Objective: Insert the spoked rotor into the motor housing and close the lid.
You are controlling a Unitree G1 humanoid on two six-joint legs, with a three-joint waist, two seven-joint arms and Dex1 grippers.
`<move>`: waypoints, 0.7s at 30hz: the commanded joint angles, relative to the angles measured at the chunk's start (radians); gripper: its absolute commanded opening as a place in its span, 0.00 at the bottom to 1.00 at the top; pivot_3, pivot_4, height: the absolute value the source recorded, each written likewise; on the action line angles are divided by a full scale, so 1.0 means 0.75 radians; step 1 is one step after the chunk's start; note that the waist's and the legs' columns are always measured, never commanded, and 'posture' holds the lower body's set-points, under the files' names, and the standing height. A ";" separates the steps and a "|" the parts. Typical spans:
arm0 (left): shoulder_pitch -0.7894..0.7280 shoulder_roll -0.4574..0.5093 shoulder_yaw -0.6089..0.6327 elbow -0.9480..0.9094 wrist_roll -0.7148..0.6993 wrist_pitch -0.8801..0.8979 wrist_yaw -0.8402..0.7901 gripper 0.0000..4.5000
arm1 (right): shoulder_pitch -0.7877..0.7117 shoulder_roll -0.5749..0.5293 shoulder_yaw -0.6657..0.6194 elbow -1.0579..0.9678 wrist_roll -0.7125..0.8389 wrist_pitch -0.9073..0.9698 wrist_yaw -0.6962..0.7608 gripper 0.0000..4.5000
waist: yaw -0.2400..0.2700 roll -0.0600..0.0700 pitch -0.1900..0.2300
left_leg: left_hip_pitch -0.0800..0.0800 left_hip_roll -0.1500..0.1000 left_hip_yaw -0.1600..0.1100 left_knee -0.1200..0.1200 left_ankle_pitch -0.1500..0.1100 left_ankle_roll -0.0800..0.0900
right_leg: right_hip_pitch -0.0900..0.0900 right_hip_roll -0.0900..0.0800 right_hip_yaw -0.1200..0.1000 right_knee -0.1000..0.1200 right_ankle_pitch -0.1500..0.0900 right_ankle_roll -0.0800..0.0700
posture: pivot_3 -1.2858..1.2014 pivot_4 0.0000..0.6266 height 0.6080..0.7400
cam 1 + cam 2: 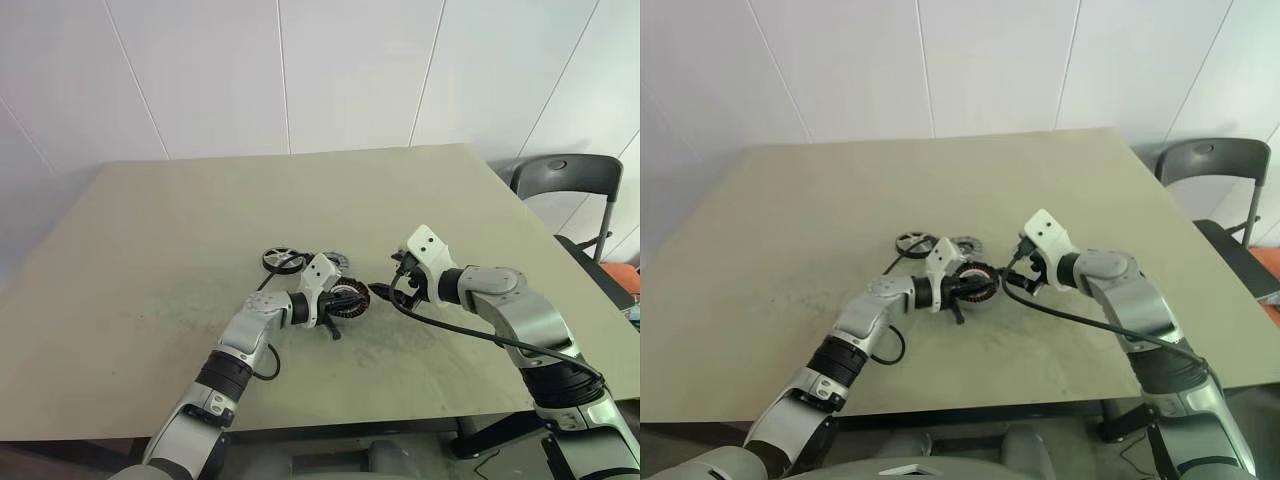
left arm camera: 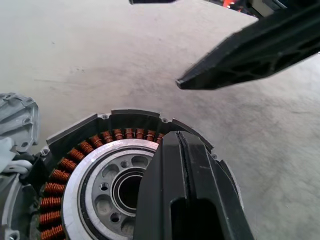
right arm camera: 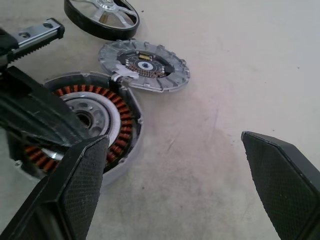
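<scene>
The motor housing (image 3: pixel 125 131), a black ring with copper windings and a silver hub, lies on the table in front of me. My left gripper (image 2: pixel 180 136) is shut, its fingers lying together across the housing's top with nothing between them. The scalloped grey lid (image 3: pixel 145 65) lies flat just beyond the housing, touching its rim. Farther back sits the spoked rotor (image 1: pixel 284 260), black-rimmed with shiny spokes. To the right of the housing, my right gripper (image 1: pixel 386 290) stands open wide and empty, one finger (image 3: pixel 82 182) near the housing's edge.
The parts sit near the middle of a large beige table (image 1: pixel 200 220). A black cable (image 1: pixel 450 326) trails from my right wrist over the tabletop. A dark chair (image 1: pixel 565 180) stands off the table's right side.
</scene>
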State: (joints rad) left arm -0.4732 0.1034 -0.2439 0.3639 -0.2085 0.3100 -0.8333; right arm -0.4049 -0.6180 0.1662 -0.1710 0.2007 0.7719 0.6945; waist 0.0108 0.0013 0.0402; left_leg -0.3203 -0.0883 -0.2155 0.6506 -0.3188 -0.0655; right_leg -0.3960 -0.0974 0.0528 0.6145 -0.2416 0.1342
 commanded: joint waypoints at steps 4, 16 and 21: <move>-0.006 0.026 0.166 -0.147 -0.163 -0.069 -0.083 0.00 | -0.038 0.035 -0.037 -0.040 0.035 -0.009 0.004 1.00 | 0.003 0.000 0.000 | -0.001 0.000 0.000 -0.003 0.000 0.000 | -0.002 0.000 0.000 0.000 0.001 -0.001 | 0.52 0.00 1.00; 0.247 0.144 0.383 -0.494 -0.375 0.110 0.027 0.00 | -0.048 0.098 0.013 -0.056 0.048 -0.026 0.032 1.00 | 0.003 0.000 0.000 | -0.003 0.001 0.000 -0.005 0.000 0.000 | -0.006 0.000 0.000 0.000 0.002 -0.003 | 0.52 0.00 1.00; 0.379 0.197 0.481 -0.565 -0.482 0.207 0.064 0.00 | -0.050 0.087 0.031 -0.055 0.040 -0.042 0.076 1.00 | 0.003 0.000 0.000 | -0.003 0.001 0.000 -0.005 0.000 0.000 | -0.006 0.000 0.000 0.000 0.002 -0.003 | 0.52 0.00 1.00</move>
State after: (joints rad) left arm -0.1868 0.2455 0.0844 -0.0127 -0.5275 0.4486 -0.7990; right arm -0.4231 -0.5463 0.1888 -0.1738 0.2217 0.7579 0.7414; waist 0.0130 0.0016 0.0403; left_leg -0.3223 -0.0878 -0.2155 0.6469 -0.3191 -0.0654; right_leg -0.4001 -0.0975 0.0530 0.6145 -0.2400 0.1317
